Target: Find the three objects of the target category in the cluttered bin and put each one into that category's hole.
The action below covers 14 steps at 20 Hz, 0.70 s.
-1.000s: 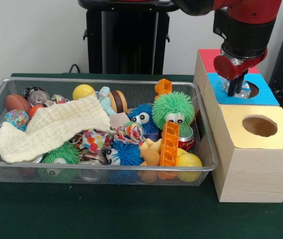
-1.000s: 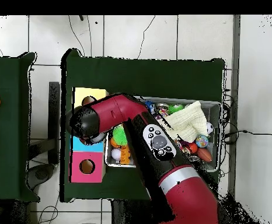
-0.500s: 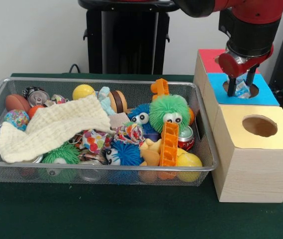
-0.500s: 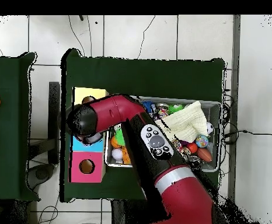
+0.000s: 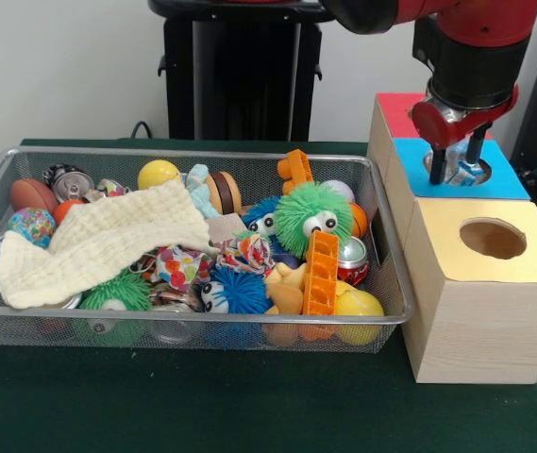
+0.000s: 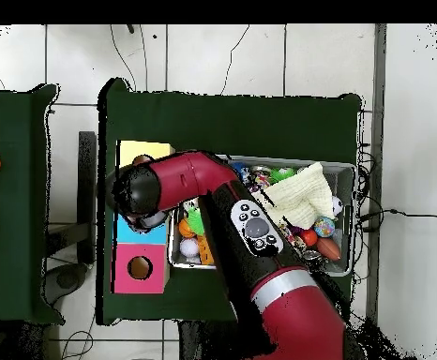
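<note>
While no writing reads, the gripper [image 5: 456,166] seemingly has something between its open fingers over the hole [image 5: 459,170]

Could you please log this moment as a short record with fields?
claw: black claw above the round hole of the blue-topped wooden box
claw state: fingers apart, a crinkly clear item between them
bin: wide silver wire-mesh basket, full of toys
cloth: cream waffle cloth draped over the basket's contents
neighbours: yellow-topped box nearer the front camera; red-topped box behind
</note>
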Tool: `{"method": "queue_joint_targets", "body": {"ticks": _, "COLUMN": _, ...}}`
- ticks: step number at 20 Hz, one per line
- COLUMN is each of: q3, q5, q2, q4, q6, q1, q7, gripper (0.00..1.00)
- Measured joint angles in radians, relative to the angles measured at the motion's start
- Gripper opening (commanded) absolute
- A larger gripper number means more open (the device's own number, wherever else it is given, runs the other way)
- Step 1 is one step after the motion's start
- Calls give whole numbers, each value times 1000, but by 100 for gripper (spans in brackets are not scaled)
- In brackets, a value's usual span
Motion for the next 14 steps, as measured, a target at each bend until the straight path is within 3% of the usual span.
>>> {"method": "queue_joint_targets", "body": {"ticks": 14, "q3": -28, "q5": 11, "q2": -1, "q4": -40, "q6": 0, "q1": -5, "q7": 0, "gripper": 100}}
